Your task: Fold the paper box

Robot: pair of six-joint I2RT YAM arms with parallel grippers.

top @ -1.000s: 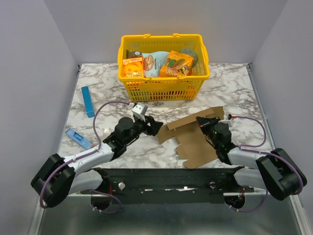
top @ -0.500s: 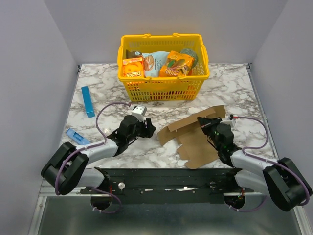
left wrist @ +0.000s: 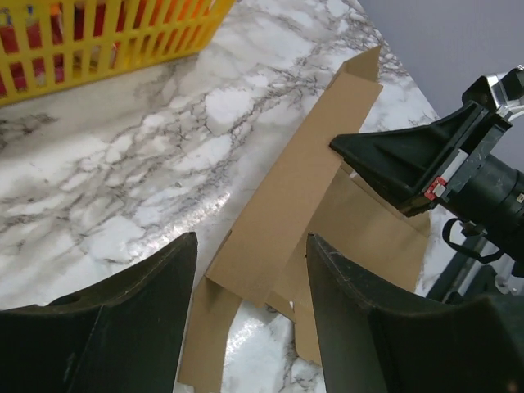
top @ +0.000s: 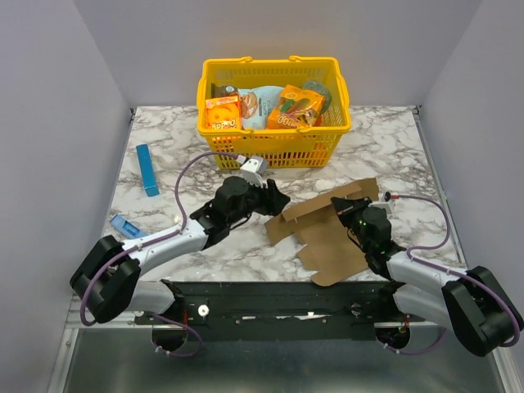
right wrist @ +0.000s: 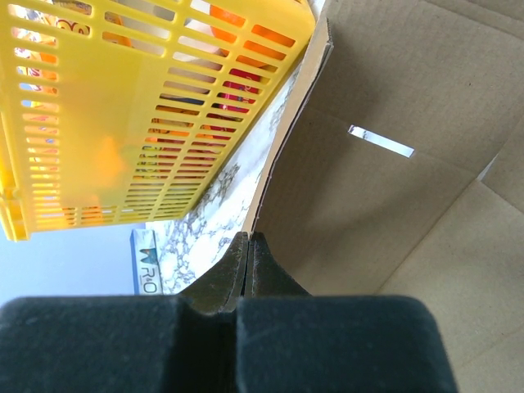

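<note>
Our right pincer pinches the paper box by a raised flap. The left pincer hangs released. Light, stiff cardboard, so we'd grip flap edges.

My left arm stretches forward and toward the right, forearm low and wrist level. My left tool points at my right tool, its jaws standing apart. My right arm lies bent and low, and my right tool points forward-left, jaws pinched tight on an edge of the paper box.
</note>
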